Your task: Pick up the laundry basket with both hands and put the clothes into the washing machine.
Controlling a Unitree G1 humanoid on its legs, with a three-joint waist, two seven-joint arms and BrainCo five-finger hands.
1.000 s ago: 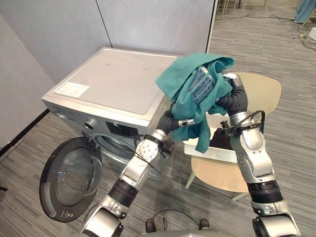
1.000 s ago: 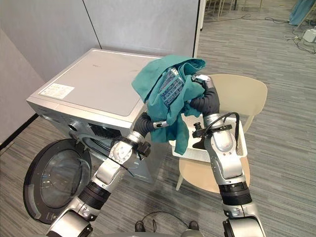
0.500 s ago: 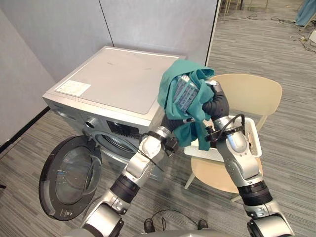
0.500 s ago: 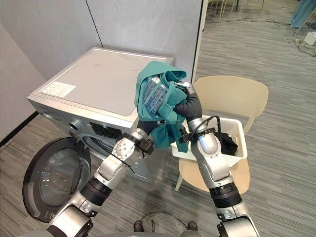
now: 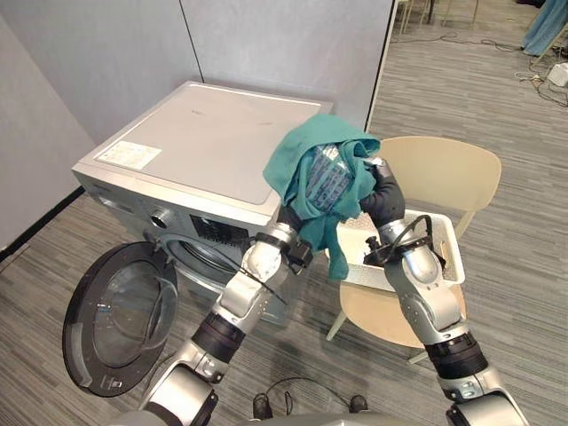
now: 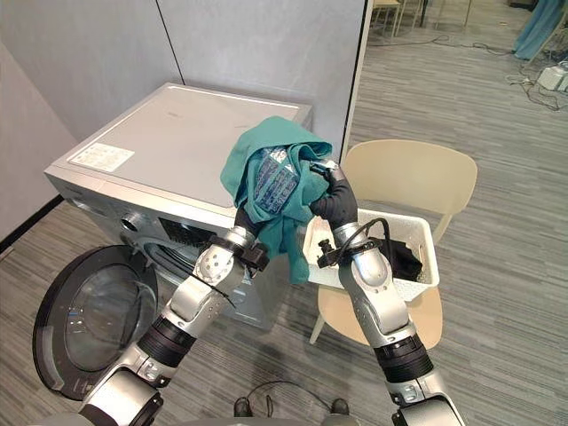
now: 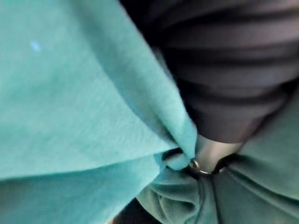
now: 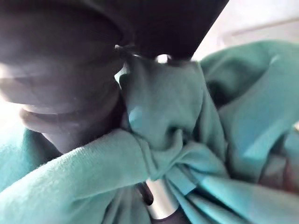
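A teal garment (image 5: 306,158) with a printed patch hangs in the air over the right front corner of the silver washing machine (image 5: 204,142). My left hand (image 5: 289,217) reaches up under it, and in the left wrist view the cloth (image 7: 93,93) gathers into its grip. My right hand (image 5: 383,197) holds the garment's right side; the bunched cloth (image 8: 163,144) wraps round its fingers. The machine's round door (image 5: 115,315) stands open at the lower left. The white laundry basket (image 5: 454,257) rests on the chair behind my right arm, with dark clothes (image 6: 406,262) inside.
A beige chair (image 5: 448,173) stands to the right of the machine and carries the basket. Grey partition walls rise behind the machine. Wood-look floor spreads to the right and in front.
Both hands have carried the teal garment a little to the left, near the machine's right front corner. The left hand has drawn in under the cloth.
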